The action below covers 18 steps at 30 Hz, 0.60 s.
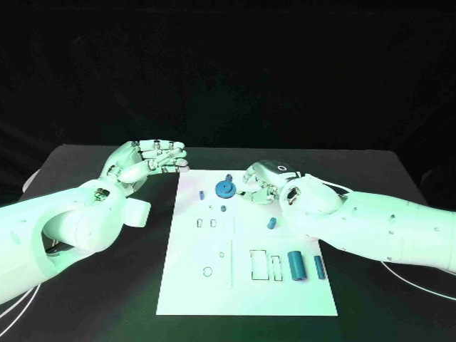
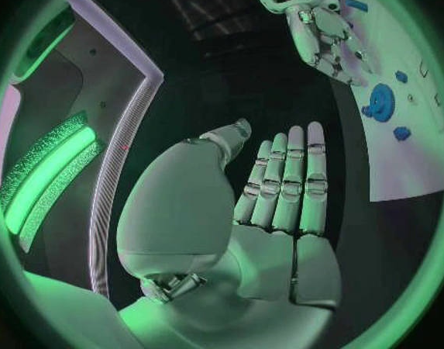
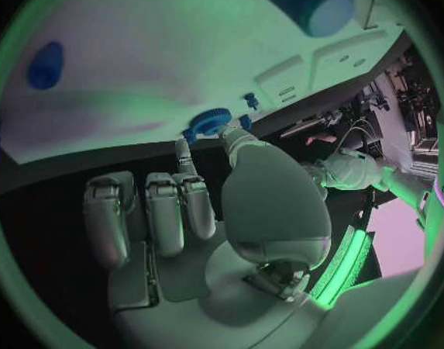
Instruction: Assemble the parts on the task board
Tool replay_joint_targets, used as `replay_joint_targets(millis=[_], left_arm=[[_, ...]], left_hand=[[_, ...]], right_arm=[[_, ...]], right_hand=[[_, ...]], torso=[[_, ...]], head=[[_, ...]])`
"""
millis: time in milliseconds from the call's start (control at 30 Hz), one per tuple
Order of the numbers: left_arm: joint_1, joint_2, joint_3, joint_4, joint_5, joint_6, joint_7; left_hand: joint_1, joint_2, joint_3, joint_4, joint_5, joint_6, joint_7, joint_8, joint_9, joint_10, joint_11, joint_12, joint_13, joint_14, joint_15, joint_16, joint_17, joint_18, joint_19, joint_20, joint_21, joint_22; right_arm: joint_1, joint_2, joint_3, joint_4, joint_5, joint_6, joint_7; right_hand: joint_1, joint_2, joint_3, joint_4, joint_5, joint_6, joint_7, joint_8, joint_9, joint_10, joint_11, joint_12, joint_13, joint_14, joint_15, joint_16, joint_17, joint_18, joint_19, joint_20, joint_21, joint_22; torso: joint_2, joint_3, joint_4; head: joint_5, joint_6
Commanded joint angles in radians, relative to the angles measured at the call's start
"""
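One task board (image 1: 187,285) lies on the desk (image 1: 84,160). Blue parts counted on it: one gear wheel (image 1: 225,189) near the far edge, two cylinders (image 1: 297,266) side by side near the right edge, and three or four smaller pieces (image 1: 271,224), too small to count with certainty. Two hands: left hand (image 1: 151,160), right hand (image 1: 272,182).

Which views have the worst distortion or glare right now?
Head view: no bending, green light on both arms, task board bright against a dark room. Left wrist view: fisheye bends the board edge, a glowing green strip beside the left hand. Right wrist view: near cylinder blurred.
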Motion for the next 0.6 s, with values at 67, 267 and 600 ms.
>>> replay_joint_targets(millis=[67,267,600], left_arm=[[0.001,0.001,0.001,-0.003,0.003,0.014,0.007],[0.001,0.004,0.001,-0.009,0.003,0.015,0.007],[0.001,0.014,0.000,-0.022,0.003,0.019,0.007]], left_hand=[[-0.009,0.000,0.007,-0.001,0.003,0.000,0.008,-0.003,-0.001,0.004,0.001,-0.005,0.000,-0.008,0.002,-0.006,0.001,0.003,-0.007,-0.001,-0.001,-0.002],[-0.010,0.000,0.008,-0.002,0.003,0.000,0.008,-0.003,-0.001,0.004,0.001,-0.005,0.000,-0.008,0.002,-0.006,0.001,0.003,-0.007,-0.001,-0.001,-0.002],[-0.010,-0.001,0.008,-0.002,0.003,0.000,0.008,-0.003,-0.001,0.004,0.001,-0.005,0.000,-0.008,0.002,-0.006,0.001,0.003,-0.007,-0.001,-0.001,-0.002]], right_arm=[[0.029,-0.083,0.006,0.073,0.141,-0.041,0.096],[0.064,-0.197,0.009,0.121,0.302,0.037,0.221],[0.071,-0.312,0.010,0.081,0.380,0.126,0.324]], right_hand=[[0.041,-0.019,0.011,-0.007,-0.019,-0.003,0.006,-0.015,-0.003,0.105,0.000,0.004,0.263,0.104,-0.001,0.003,0.263,-0.007,0.105,0.000,0.004,0.263],[0.170,-0.041,0.026,-0.030,-0.108,0.003,0.008,-0.023,-0.003,0.095,0.003,-0.007,0.254,0.104,0.000,0.003,0.263,-0.007,0.105,0.002,0.004,0.263],[0.289,-0.069,0.048,-0.082,-0.123,0.007,0.001,-0.028,-0.004,0.083,-0.004,-0.022,0.243,0.104,-0.008,0.003,0.263,-0.007,0.105,-0.005,0.004,0.263]], torso=[[-0.001,0.0017,-0.0059],[-0.003,0.0065,-0.0130],[-0.003,0.0141,-0.0199]], head=[[0.001,0.005],[-0.005,0.005],[-0.017,0.000]])
